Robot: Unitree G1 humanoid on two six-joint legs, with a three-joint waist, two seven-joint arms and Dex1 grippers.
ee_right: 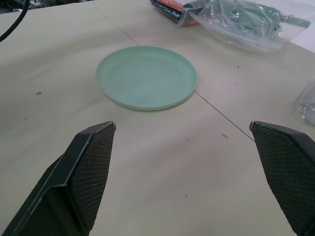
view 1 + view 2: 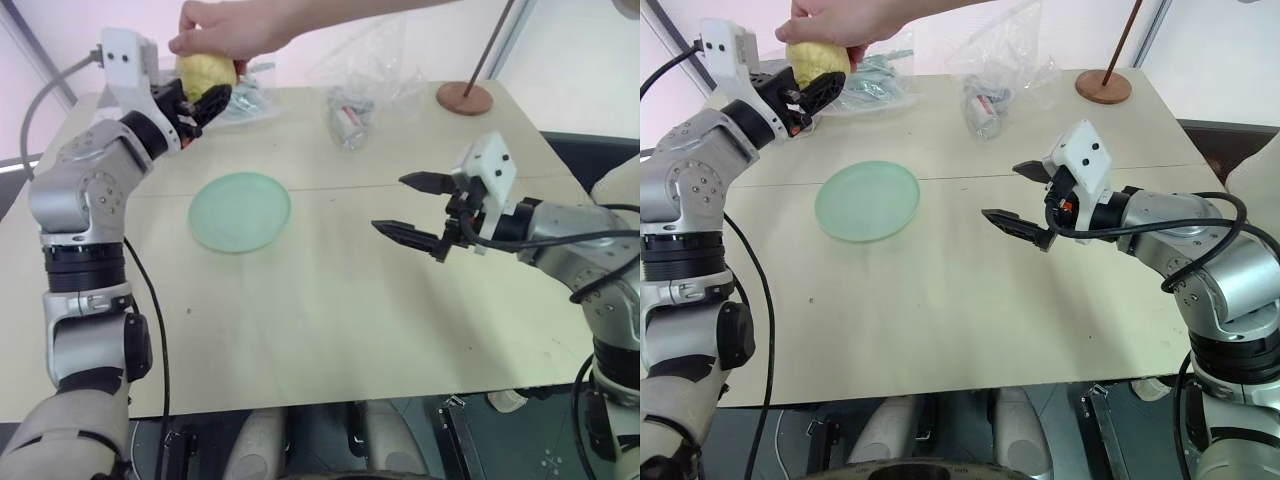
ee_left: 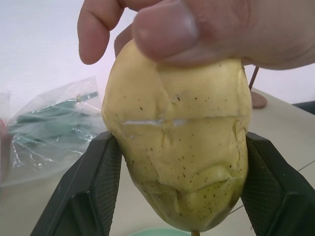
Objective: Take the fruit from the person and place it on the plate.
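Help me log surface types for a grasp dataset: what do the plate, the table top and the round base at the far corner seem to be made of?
The plate looks like translucent, matte mint-green plastic, possibly frosted glass: light passes softly through it. The table top looks like pale unvarnished plywood or laminate, dull, with a seam between panels. The round base looks like smooth reddish-brown wood, though painted metal cannot be ruled out.

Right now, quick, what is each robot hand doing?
Left gripper: closed on the fruit, which the person's hand holds too.
Right gripper: open, holding nothing, above the table.
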